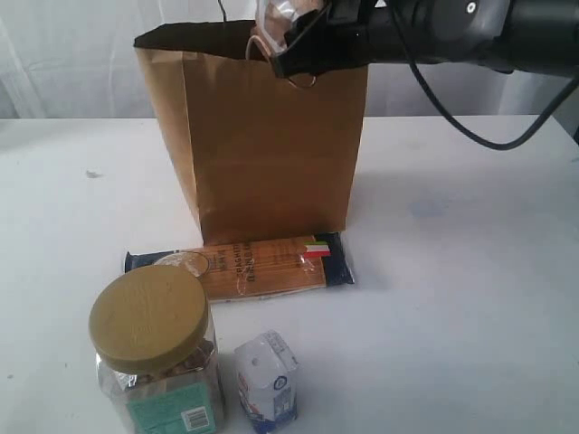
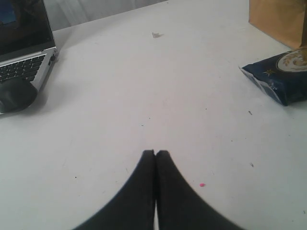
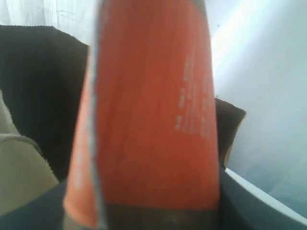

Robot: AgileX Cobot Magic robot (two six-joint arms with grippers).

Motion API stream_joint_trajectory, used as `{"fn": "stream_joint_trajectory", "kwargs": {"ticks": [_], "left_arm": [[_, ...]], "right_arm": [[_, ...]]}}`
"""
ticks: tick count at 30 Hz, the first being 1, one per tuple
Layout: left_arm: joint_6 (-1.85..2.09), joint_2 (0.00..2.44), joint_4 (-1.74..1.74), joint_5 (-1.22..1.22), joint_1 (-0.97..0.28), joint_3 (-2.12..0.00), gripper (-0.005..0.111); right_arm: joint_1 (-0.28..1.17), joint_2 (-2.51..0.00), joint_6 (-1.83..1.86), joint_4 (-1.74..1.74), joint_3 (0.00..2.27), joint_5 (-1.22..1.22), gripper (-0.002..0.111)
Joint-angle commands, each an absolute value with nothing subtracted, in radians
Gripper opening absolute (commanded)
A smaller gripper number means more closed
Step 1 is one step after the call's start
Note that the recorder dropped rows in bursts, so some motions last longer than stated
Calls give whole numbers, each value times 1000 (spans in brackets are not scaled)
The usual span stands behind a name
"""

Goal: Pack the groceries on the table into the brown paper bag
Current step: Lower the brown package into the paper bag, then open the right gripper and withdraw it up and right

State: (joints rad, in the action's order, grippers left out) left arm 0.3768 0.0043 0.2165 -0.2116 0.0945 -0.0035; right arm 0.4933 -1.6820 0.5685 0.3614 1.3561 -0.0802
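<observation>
Right gripper point(image 1: 291, 43): it holds the brown orange-labelled pouch point(image 3: 148, 120) between its jaws, which are partly open around it.
Pouch: it sits right up against the right gripper and fills the right wrist view, orange side showing.
Brown paper bag point(image 1: 262, 136): it stands upright just under the right gripper. Its dark open top shows behind the pouch.
Left gripper point(image 2: 155, 154): shut tight, with its two tips touching, over the table point(image 2: 144, 96).
Spaghetti packet point(image 1: 244, 267): it lies flat on the table at the foot of the bag, far below the right gripper. Its blue end is well apart from the left gripper's tips.
Jar point(image 1: 149, 316): it stands upright with its olive-yellow lid on, well apart from the right gripper and on the near side of the spaghetti packet.
Carton point(image 1: 267, 380): small, white and blue, just beside the jar and well apart from the right gripper.
Laptop point(image 2: 24, 48) and black mouse point(image 2: 14, 93): both lie well apart from the left gripper.
</observation>
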Motion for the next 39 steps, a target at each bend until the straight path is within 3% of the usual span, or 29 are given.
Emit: {"fn": "stream_joint_trajectory", "kwargs": {"ticks": [1,6,21,29,34,39], "left_arm": [[375,0,219,-209,97,0,0],[375,0,219,-209,97,0,0],[375,0,219,-209,97,0,0],[375,0,219,-209,97,0,0],[375,0,219,-209,97,0,0],[375,0,219,-209,97,0,0]], "right_arm": [[488,-1678,581,362,1364,-37,44],[488,-1678,581,362,1364,-38,54],[488,-1668,579,364,1364,-127,54],[488,-1491,579,366,1364,-104,54],[488,-1408,552,366,1364,-263,54],[488,-1310,537,366,1364,-635,52]]}}
